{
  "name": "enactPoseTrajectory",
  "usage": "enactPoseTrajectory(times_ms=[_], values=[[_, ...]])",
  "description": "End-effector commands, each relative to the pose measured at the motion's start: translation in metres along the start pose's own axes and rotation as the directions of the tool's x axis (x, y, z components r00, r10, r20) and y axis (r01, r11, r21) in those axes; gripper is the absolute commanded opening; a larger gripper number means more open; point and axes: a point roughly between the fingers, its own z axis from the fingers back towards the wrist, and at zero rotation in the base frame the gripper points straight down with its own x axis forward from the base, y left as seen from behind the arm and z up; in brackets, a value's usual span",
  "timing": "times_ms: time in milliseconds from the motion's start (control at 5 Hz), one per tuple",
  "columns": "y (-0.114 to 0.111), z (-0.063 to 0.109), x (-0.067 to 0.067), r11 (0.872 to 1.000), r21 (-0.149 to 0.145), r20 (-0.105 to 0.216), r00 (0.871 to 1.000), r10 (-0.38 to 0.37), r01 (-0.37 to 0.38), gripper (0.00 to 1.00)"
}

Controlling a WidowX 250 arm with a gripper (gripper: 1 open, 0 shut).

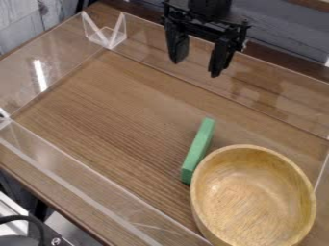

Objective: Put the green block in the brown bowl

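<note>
The black hand (195, 58) hung wide open, well back from the round tan wooden bowl (253, 197); best squared across the flat green block (198, 150) touching that rim.

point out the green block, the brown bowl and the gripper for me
green block (198, 151): camera view, middle of its flat top face
brown bowl (253, 152): camera view, far rim
gripper (195, 50): camera view, midway between its open fingertips
</note>
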Motion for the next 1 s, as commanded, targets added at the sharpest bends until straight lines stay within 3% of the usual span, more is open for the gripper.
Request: enactPoseTrajectory(times_ms=[0, 200, 400, 800], values=[[-0.001, -0.016, -0.001, 1.000, -0.008, 0.000, 1.000, 0.002, -0.002, 1.00], [-0.006, -0.043, -0.014, 1.000, -0.021, -0.003, 1.000, 0.010, -0.010, 1.00], [-0.021, -0.055, -0.029, 0.999, -0.033, 0.033, 0.999, -0.015, 0.016, 1.00], [-0.036, -0.060, -0.033, 0.998, -0.053, 0.038, 0.998, -0.040, 0.042, 1.00]])
